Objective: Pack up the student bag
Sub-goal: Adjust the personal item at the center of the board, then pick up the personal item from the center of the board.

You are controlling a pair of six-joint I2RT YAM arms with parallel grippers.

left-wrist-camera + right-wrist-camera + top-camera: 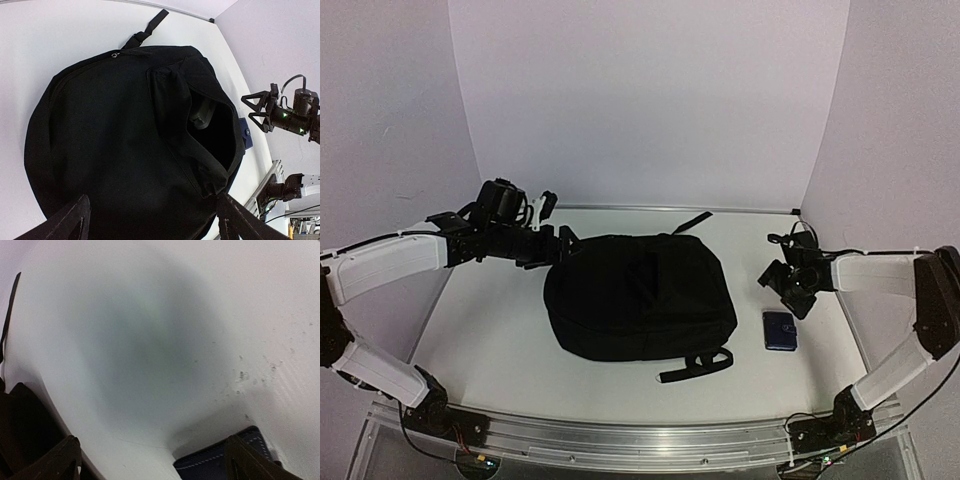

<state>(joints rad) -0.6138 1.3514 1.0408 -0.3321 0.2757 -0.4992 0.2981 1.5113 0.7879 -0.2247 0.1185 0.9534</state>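
The big black student bag lay flat in the middle of the white table. One pocket gaped wide, and something grey sat inside; I could not tell what it was. A small blue pouch lay just beside the bag, not in it. The left gripper hung over the bag with its fingers spread, holding nothing. The right gripper was spread and bare too, near the pouch.

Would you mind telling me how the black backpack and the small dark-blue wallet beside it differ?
Size: the backpack is by far the larger; the wallet is small beside it. Colour: the backpack is black fabric, the wallet dark blue with pale stitching. Shape: the backpack is rounded and soft, with straps and a gaping pocket; the wallet is a flat rectangle. Both lie on the white table, apart from each other.
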